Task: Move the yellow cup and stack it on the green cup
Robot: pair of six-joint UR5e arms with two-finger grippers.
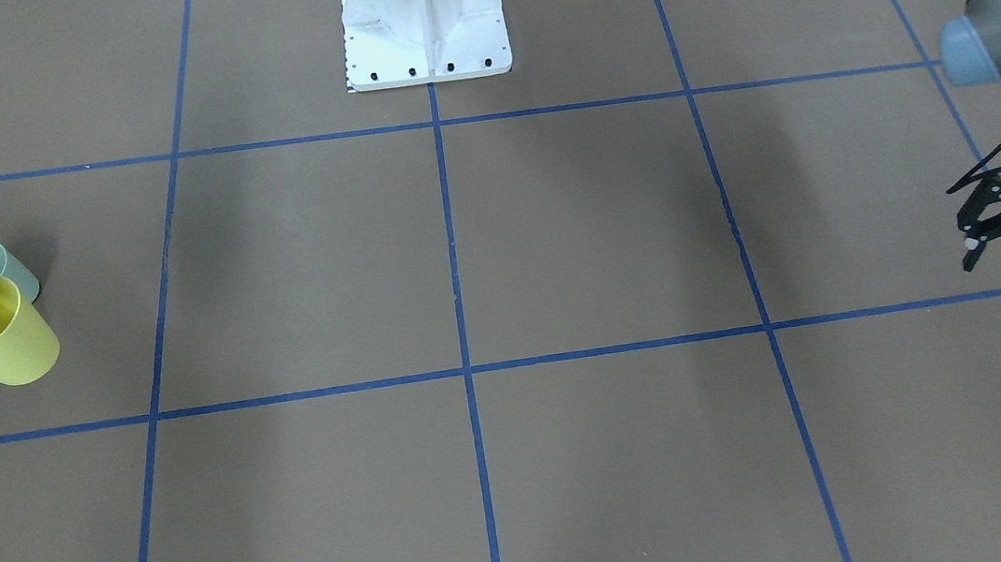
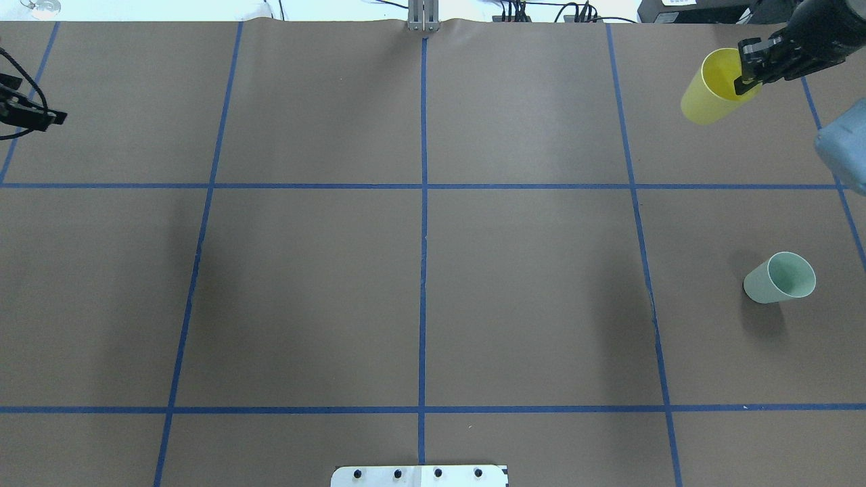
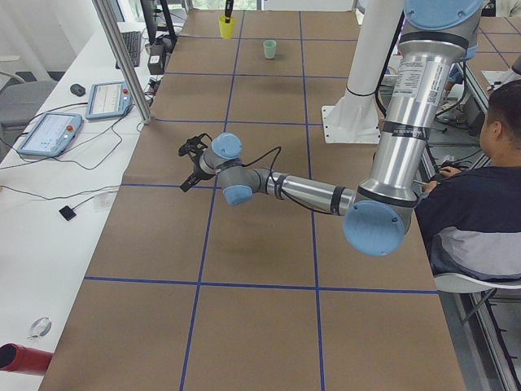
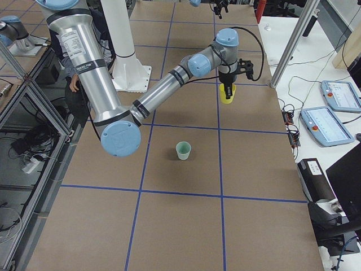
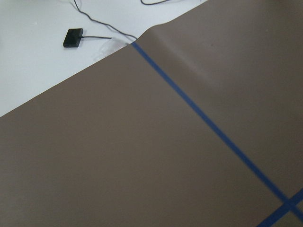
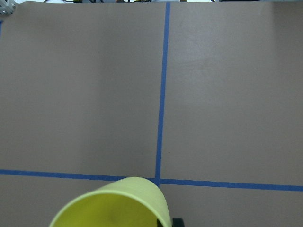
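My right jaws are clamped on the rim of the yellow cup, one finger dipping inside the mouth and the other on the outside of the wall. The cup hangs mouth-up from that grip and looks raised off the tabletop, out near the far edge on my right side. My right wrist camera catches only the cup's rim at the bottom of its view, with brown paper and the blue tape lines below it.

The green cup stands upright on the tabletop, mouth up, also on my right side but closer to my base than the yellow one. The two cups are well apart and not touching. From the camera across the tabletop the yellow cup sits in front of the green one and hides part of it, but the overhead view shows the gap between them.

My left jaws are spread open and hold nothing. My left arm reaches high over the tabletop on my left side, far from both cups. Its wrist camera sees bare brown paper, two crossing tape lines, and a small black box on a cable lying on the white surface past the paper's edge.

A person sits beside my base.
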